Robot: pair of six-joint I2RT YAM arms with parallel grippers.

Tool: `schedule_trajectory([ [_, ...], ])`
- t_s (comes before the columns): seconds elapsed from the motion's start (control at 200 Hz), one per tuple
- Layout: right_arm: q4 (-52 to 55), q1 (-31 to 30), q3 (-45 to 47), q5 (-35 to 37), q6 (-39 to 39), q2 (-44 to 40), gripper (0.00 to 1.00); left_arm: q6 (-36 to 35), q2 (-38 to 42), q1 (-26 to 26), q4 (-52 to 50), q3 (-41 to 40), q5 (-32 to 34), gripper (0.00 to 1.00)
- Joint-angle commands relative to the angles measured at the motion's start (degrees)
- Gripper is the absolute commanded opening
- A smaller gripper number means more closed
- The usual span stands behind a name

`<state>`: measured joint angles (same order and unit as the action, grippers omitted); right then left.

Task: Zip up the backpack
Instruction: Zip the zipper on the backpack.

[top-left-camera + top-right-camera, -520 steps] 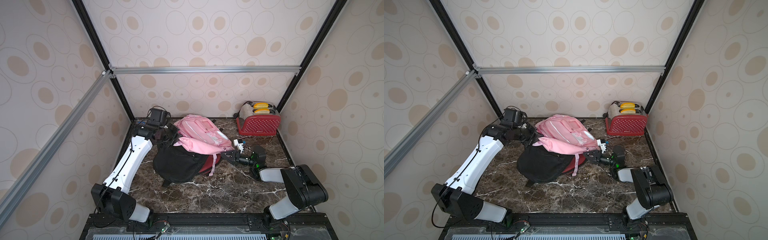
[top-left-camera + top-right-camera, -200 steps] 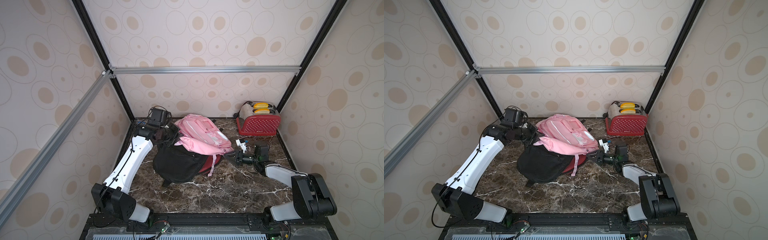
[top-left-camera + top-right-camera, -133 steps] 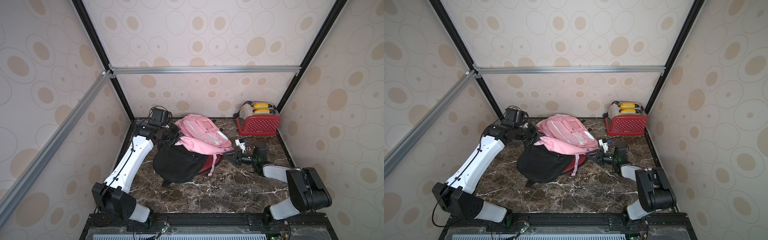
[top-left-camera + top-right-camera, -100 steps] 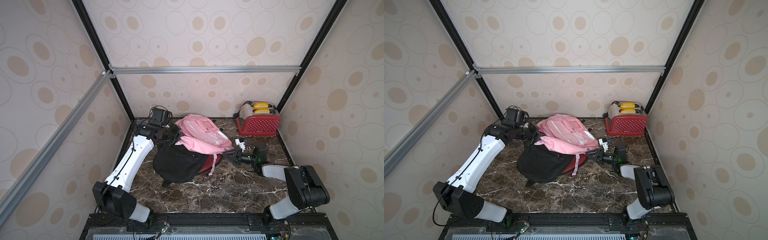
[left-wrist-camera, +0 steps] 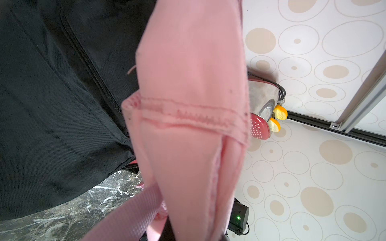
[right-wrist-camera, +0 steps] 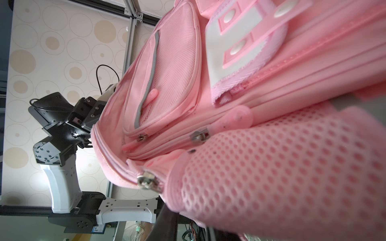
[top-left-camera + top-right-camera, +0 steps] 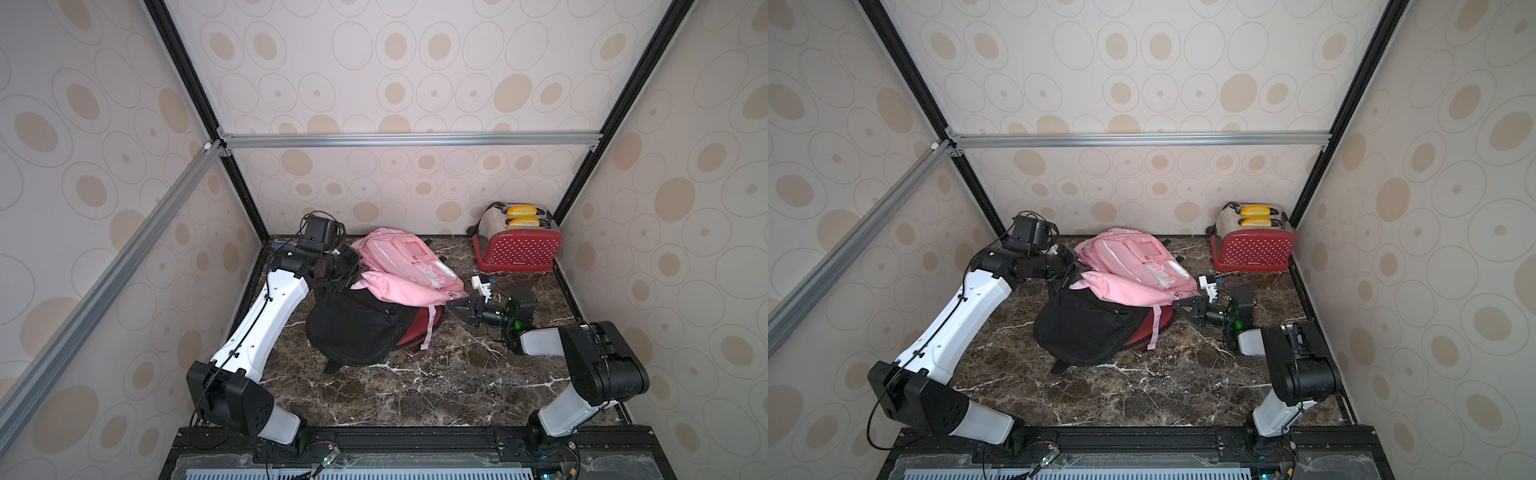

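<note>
In both top views the pink backpack [image 7: 409, 266] [image 7: 1133, 266] lies near the middle of the table [image 7: 415, 386], a bit toward 12 o'clock, on top of a black bag [image 7: 353, 328]. The left gripper [image 7: 352, 272] is closed on the backpack's edge at 9 o'clock. The right gripper [image 7: 454, 304] is right at its corner at 4 o'clock; I cannot tell if it is open or closed. A red toaster [image 7: 517, 249] stands at 1 o'clock. The left wrist view shows pink cloth over the black bag. The right wrist view shows a metal zipper pull [image 6: 148, 183] on the backpack, very close.
</note>
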<state>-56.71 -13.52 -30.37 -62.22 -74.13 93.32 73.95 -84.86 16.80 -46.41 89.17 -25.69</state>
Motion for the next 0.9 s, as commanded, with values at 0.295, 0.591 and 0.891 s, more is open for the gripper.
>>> schedule_trajectory([
  [0.295, 28.89, 0.08, -5.56, -1.24, 16.86, -11.32, 0.26, 0.49, 1.15, 0.19, 5.32, 1.63, -0.37, 0.00],
  [0.591, 33.69, 0.10, -6.80, 0.40, 20.05, -10.64, 0.27, 0.43, 1.50, 0.20, 5.20, 0.96, -0.41, 0.00],
  [0.891, 31.66, 0.10, -7.03, 1.54, 19.20, -9.74, 0.26, 0.41, 1.21, 0.60, 5.37, 1.36, -0.54, 0.00],
])
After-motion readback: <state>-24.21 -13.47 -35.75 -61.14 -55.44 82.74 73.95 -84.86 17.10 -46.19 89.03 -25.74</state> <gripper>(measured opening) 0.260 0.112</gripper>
